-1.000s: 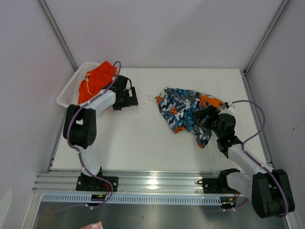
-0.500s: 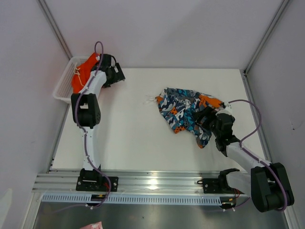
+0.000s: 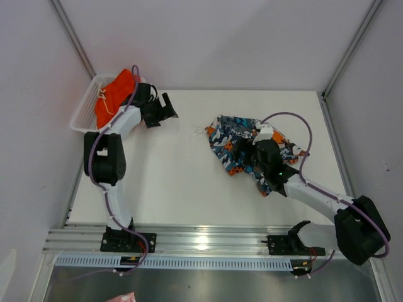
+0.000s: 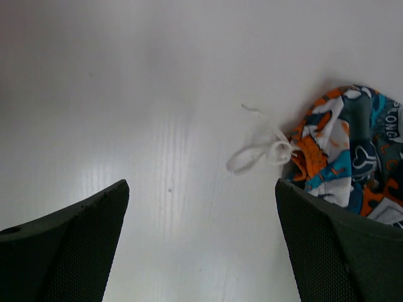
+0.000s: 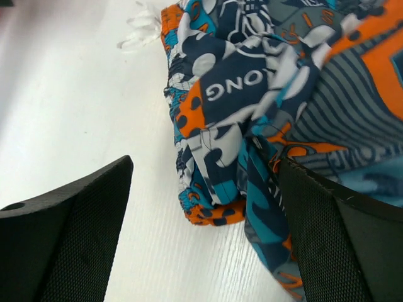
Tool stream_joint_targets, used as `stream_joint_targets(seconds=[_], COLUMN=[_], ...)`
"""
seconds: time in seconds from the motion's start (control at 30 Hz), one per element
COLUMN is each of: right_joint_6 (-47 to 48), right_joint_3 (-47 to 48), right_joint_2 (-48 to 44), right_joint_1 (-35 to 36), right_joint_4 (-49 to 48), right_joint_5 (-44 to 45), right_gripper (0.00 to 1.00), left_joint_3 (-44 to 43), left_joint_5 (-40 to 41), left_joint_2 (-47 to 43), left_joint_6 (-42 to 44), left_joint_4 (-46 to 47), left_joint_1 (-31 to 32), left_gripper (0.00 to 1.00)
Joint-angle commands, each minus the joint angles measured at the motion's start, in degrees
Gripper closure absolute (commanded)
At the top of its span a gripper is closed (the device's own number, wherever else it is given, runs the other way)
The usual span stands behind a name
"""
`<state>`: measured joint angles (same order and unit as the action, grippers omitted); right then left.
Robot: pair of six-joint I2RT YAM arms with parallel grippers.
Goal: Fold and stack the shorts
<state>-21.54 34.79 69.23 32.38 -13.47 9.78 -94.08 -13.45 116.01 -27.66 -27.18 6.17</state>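
Shorts (image 5: 252,94) with busy print lie crumpled under the spread right claw (image 5: 204,162)

Printed shorts (image 3: 225,139) lie crumpled; orange shorts (image 3: 113,94) in basket (image 3: 82,114).

Clearance: table centre and near-left open; right-centre and far-left corner blocked.

The bare table (image 3: 164,189) is left open down the middle, right up to the near rail (image 3: 201,239). Right-centre is taken up by the crumpled printed shorts (image 3: 233,145), with the white drawstring (image 4: 261,151) trailed off their left edge onto bare surface. The far-left corner is blocked by the white basket (image 3: 80,116), which is filled by the orange shorts (image 3: 113,94). Open passage is seen between basket and printed shorts. The left gripper (image 3: 162,112) is held there, jaws spread wide over bare table. The right gripper (image 5: 204,162), jaws wide, is placed over the heap's near-left edge. Side and far approaches are bounded by walls (image 3: 31,126).
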Motion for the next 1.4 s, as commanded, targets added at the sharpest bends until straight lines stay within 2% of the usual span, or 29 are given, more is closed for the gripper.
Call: stream_joint_targets(seconds=[0.0,0.07,0.27,0.33,0.4,0.43,0.5,0.53,0.63,0.67,0.7,0.73,0.8,0.87,0.93,1.0,1.1,1.2,1.37], right_joint_6=[7.12,8.79,8.53,8.53,8.62,8.88,9.67,11.07,10.48,9.77,9.07,8.28,6.87,4.94,3.44,0.9,-0.25,-1.57,-11.14], right_joint_3=[7.83,9.85,18.9,21.89,23.48,24.44,24.37,23.06,18.59,17.78,17.25,17.25,17.25,17.07,16.55,14.53,10.4,8.72,1.89], right_joint_2=[7.46,10.56,23.74,26.64,29.99,30.61,30.18,29.04,21.84,19.91,16.58,15.51,12.87,11.81,11.37,10.75,9.61,8.03,3.46], right_joint_1=[3.73,5.49,7.17,7.17,7.26,7.61,8.39,9.1,11.21,11.13,10.43,9.81,7.01,5.42,3.05,1.64,-0.04,0.84,5.57], right_joint_4=[6.51,7.67,16.36,19.08,20.59,20.59,18.76,17.27,8.13,6.55,5.31,5.65,6.88,8.11,9.96,9.0,7.23,8.37,4.44], right_joint_5=[4.28,5.94,7.79,7.45,5.35,4.12,-0.79,-3.25,-20.01,-21.98,-23.22,-23.58,-25.68,-24.82,-24.46,-25.25,-26.31,-25.34,-18.85], right_gripper=[0.04,0.04,0.06,0.1,0.28,0.51,0.65,0.65,0.62,0.6,0.54,0.4,0.25,0.18,0.22,0.33,0.26,0.26,0.3], left_joint_3=[7.67,14.32,23.4,26.22,30.07,30.88,34.21,35.01,40.35,41.6,42.4,43.27,46.53,49.51,51.28,52.94,54.09,55.75,57.7], left_joint_5=[-4.3,-4.65,-5.62,-5.18,-4.22,-3.95,-2.64,-2.2,0.61,1.23,1.67,2.72,3.08,2.65,2.55,2.12,3.34,4.22,3.87], left_joint_2=[-12.69,-16.41,-27.57,-30.3,-34.25,-35.57,-39.18,-40.41,-45.42,-46.65,-49.01,-50.08,-51.75,-53.42,-54.13,-53.96,-53.69,-53.34,-52.02], left_joint_6=[-3.45,-4.94,-5.65,-6.0,-6.35,-6.61,-6.62,-6.7,-6.62,-6.53,-6.36,-6.01,-5.83,-5.91,-6.09,-6.18,-6.27,-6.53,-7.85], left_joint_4=[7.48,10.82,11.62,11.97,12.5,12.85,13.11,13.12,13.38,13.73,14.25,14.52,14.96,16.36,16.98,18.03,18.74,20.57,23.48], left_joint_1=[2.6,3.49,7.26,7.88,8.68,8.94,9.56,9.73,10.44,10.52,10.61,10.61,10.7,10.79,11.23,11.75,13.16,14.21,15.01], left_gripper=[0.01,0.01,0.01,0.01,0.01,0.01,0.01,0.01,0.01,0.01,0.01,0.01,0.01,0.01,0.01,0.01,0.01,0.01,0.01])
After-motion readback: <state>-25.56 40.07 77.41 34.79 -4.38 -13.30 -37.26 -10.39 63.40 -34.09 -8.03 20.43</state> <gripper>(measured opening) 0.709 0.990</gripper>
